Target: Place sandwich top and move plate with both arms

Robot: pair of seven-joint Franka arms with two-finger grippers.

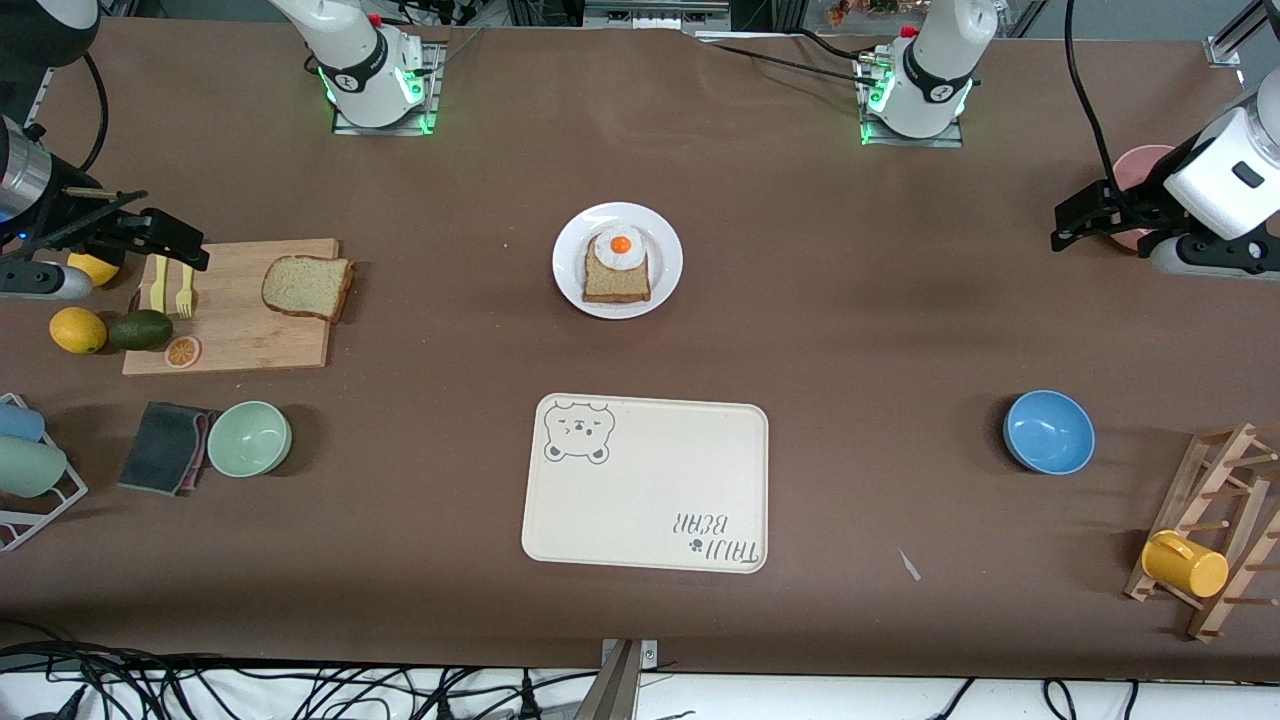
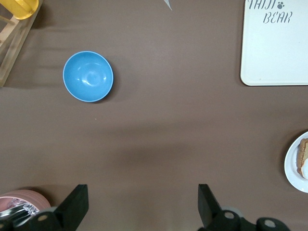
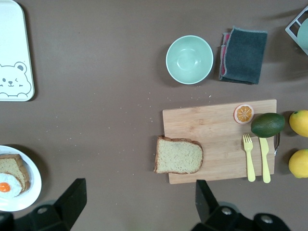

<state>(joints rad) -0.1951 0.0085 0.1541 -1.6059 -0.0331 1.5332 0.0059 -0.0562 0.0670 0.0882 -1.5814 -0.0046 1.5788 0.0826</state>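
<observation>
Brown cloth covers the table [image 1: 800, 330] edge to edge; black cables run along its lower rim in the front view. Front view: sandwich top [image 1: 307, 287] lies flat on a wooden cutting board [image 1: 240, 330] toward the right arm's end, its long axis running along the table, rounded end pointing toward that end. Plate [image 1: 665, 262] sits mid-table, carrying an egg-topped bread slice [image 1: 617, 268]. Cream bear tray [image 1: 645, 482] lies nearer the camera than the plate, well apart from it. Right tool [image 1: 170, 245] hangs over the board's outer end, fingers spread, holding nothing. Left tool [image 1: 1085, 220] hangs over bare cloth beside a pink bowl [image 1: 1135, 165], fingers spread, empty

Left wrist view: both fingers [image 2: 74, 207] stand wide apart over bare cloth. Blue bowl [image 2: 88, 76], a tray corner and the plate's edge show

Right wrist view: fingers [image 3: 72, 199] wide apart. Sandwich top flat at the board's edge; yellow fork [image 3: 248, 156] and knife [image 3: 264, 159], avocado [image 3: 267, 124], orange slice [image 3: 243, 113] on the board. Two lemons [image 3: 299, 122] just off it. Green bowl [image 3: 189, 59] beside a grey cloth [image 3: 244, 55]
</observation>
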